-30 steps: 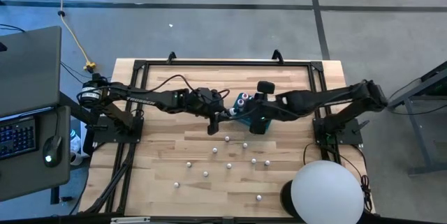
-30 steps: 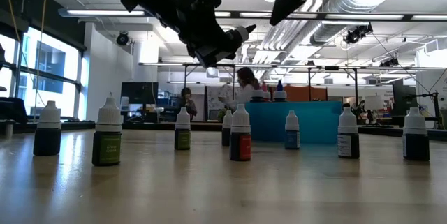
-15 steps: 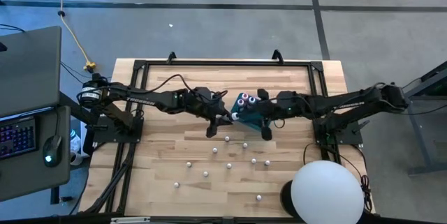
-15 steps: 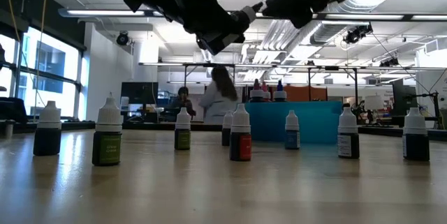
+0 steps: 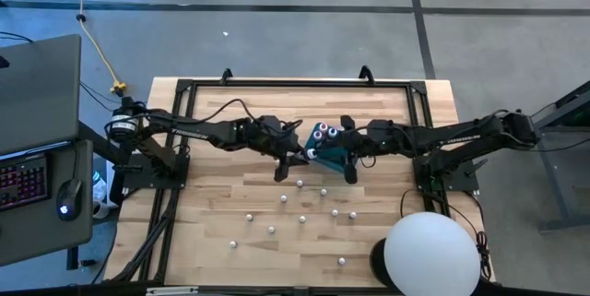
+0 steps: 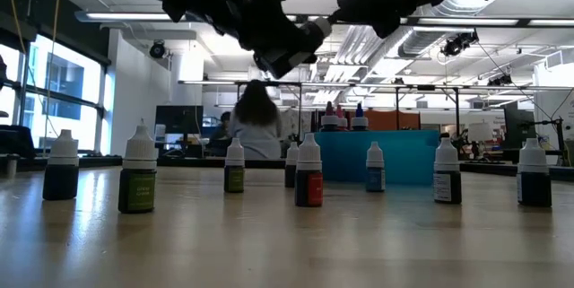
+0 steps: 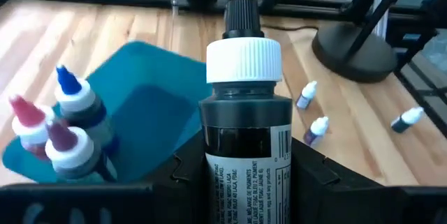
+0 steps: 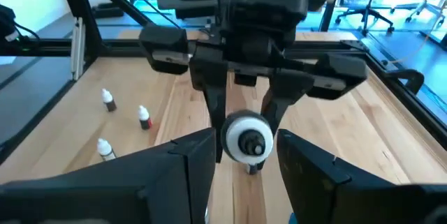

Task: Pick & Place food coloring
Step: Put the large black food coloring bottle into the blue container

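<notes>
Teal box (image 5: 334, 148) sits mid-table on the wooden table (image 5: 212, 231), holding three bottles with pink, blue and dark tips (image 7: 59, 123) clustered at one end. Left gripper (image 5: 293, 159) is raised off the table just beside the box, jaws clamped on a dark food coloring bottle (image 7: 246, 140) with a ribbed white collar and black tip; in the low view the bottle's white cap (image 6: 313, 33) pokes out of the gripper well above the tabletop. Right gripper (image 5: 350, 153) is at the box, facing the left one; in the right wrist view its fingers (image 8: 174, 168) are partly open with the held bottle's cap (image 8: 248, 139) between and beyond them, not touching. Can't tell whether the fingers straddle or touch the box. Other food coloring bottles (image 5: 300, 218) stand upright, scattered across the near half of the table, well apart from each other. Person (image 6: 256, 126) visible in the room behind the table
</notes>
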Controlling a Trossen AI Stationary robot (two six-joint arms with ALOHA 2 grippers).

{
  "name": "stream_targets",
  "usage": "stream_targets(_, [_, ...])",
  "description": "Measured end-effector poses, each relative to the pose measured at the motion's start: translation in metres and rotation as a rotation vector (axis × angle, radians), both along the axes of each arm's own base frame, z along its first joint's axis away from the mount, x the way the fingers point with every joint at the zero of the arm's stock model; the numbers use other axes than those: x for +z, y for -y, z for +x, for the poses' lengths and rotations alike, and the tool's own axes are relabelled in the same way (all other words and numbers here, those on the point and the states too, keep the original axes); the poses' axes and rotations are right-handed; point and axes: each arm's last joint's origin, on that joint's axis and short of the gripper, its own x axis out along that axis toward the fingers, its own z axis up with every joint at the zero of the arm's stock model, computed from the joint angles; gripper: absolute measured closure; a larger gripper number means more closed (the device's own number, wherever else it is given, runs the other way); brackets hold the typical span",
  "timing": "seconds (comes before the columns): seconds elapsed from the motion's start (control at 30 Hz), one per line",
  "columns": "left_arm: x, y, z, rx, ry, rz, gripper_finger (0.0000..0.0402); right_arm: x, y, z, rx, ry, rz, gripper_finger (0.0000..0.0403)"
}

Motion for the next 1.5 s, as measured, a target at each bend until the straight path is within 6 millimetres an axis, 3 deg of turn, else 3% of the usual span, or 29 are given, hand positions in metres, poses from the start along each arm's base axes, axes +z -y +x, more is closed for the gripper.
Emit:
stream_targets(1.17, [-0.004,0.0,0.011,0.011,0.045,-0.099,0.0277,-0.008,0.0,-0.002,-0.044,-0.086,0.082,0.026])
stream_targets(1.5, [-0.004,0.007,0.012,-0.007,0.028,-0.122,0.0277,-0.021,0.0,0.006,-0.044,-0.137,0.086,0.0269])
